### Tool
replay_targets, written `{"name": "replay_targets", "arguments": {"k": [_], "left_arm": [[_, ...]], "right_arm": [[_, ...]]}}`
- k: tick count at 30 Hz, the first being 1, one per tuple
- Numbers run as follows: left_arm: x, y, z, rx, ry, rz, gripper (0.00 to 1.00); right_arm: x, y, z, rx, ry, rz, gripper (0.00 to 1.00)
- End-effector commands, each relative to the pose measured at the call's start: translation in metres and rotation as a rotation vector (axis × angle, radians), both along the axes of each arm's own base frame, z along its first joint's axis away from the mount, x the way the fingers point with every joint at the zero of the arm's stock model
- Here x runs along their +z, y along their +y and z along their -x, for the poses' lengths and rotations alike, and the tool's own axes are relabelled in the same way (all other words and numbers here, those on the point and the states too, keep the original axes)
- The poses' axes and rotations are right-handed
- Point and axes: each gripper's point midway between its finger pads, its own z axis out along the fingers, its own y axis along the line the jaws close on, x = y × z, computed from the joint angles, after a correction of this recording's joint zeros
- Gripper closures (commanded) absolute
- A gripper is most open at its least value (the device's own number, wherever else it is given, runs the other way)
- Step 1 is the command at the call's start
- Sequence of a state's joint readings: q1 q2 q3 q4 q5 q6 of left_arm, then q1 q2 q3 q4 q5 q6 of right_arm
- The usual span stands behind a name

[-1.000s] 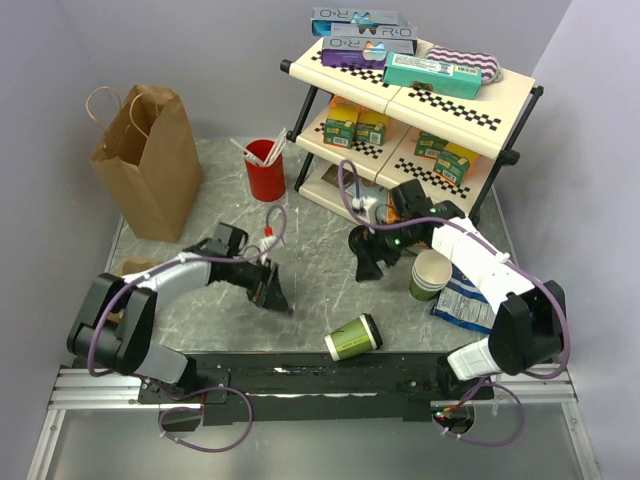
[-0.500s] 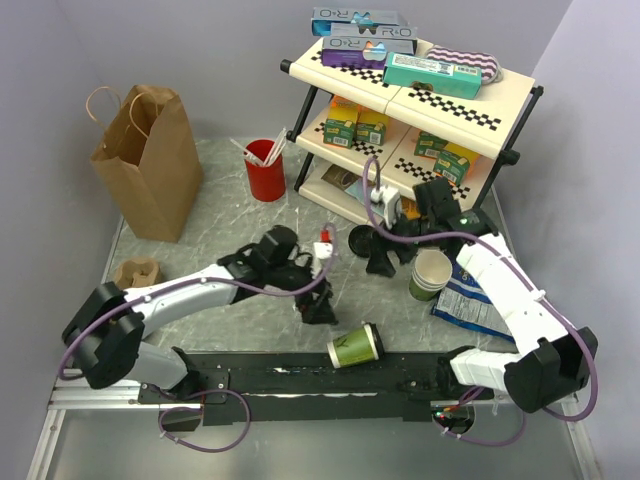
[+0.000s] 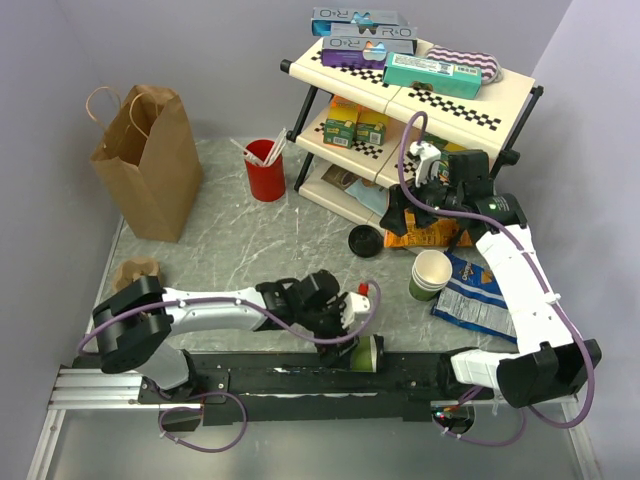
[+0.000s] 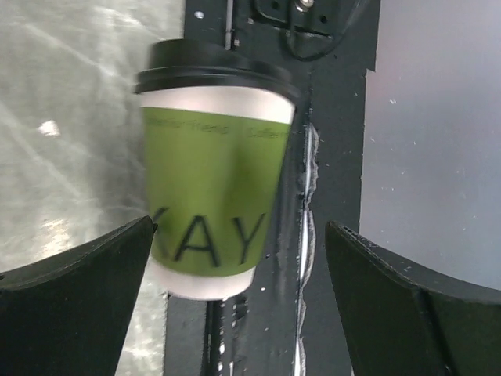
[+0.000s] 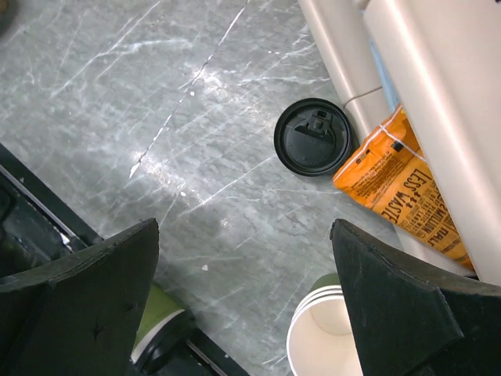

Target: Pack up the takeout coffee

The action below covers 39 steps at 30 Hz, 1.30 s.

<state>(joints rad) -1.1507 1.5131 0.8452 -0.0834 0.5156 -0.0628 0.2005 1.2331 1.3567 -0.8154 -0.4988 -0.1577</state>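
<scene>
The takeout coffee, a green paper cup with a black lid, lies on its side at the table's near edge, partly on the black base rail. My left gripper is open, and the cup's bottom end lies between its fingertips, close against the left finger. From above, the left gripper covers the bottom end of the cup. My right gripper hangs open and empty high over the table beside the shelf. In the right wrist view, the right gripper looks down on the table and the loose black lid.
A brown paper bag stands open at the back left. Nearby are a red cup with sticks, a loose black lid, a stack of lidless green cups, snack bags, a shelf rack and a cardboard holder.
My left arm swung right and toward the near edge until its open fingers came around the cup, which shifted slightly right. My right arm pulled back up toward the shelf, opening a little wider.
</scene>
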Motion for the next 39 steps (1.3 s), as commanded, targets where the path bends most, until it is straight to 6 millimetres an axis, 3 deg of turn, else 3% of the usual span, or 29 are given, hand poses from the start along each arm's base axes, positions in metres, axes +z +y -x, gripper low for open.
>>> {"name": "replay_targets", "arguments": {"k": [1,10,13,21,23,24,26,27,35,39], "left_arm": [[0.001,-0.013,-0.001,0.013,-0.098,0.011,0.03],[-0.036,-0.021,-0.008,-0.014,-0.173,-0.068,0.03],[-0.038,-0.027,-0.013,-0.013,-0.201,-0.060,0.03],[-0.019,-0.043,-0.024,-0.018,-0.259,0.045,0.02],[-0.018,-0.037,-0.031,0.003,-0.253,0.069,0.03],[-0.003,-0.041,-0.035,0.012,-0.272,0.139,0.05],[-0.007,-0.032,-0.043,0.040,-0.281,0.161,0.05],[0.004,-0.036,-0.048,0.053,-0.299,0.215,0.06],[0.025,-0.023,-0.084,0.162,-0.308,0.378,0.12],[0.012,-0.020,-0.083,0.088,-0.289,0.350,0.09]], "right_arm": [[0.026,-0.001,-0.004,-0.030,-0.048,-0.065,0.04],[0.022,-0.004,0.012,-0.016,-0.044,-0.061,0.03],[0.023,-0.005,0.013,-0.012,-0.051,-0.054,0.03],[0.024,-0.005,0.015,0.015,-0.060,-0.040,0.04],[0.021,-0.005,0.016,0.032,-0.059,-0.031,0.04],[0.017,-0.003,0.016,0.039,-0.048,-0.032,0.04],[0.018,-0.001,0.014,0.054,-0.046,-0.043,0.04],[0.016,0.003,0.012,0.064,-0.031,-0.055,0.04],[0.015,0.028,-0.004,0.168,-0.020,-0.053,0.05],[0.006,0.034,-0.005,0.185,0.026,-0.046,0.05]]}}
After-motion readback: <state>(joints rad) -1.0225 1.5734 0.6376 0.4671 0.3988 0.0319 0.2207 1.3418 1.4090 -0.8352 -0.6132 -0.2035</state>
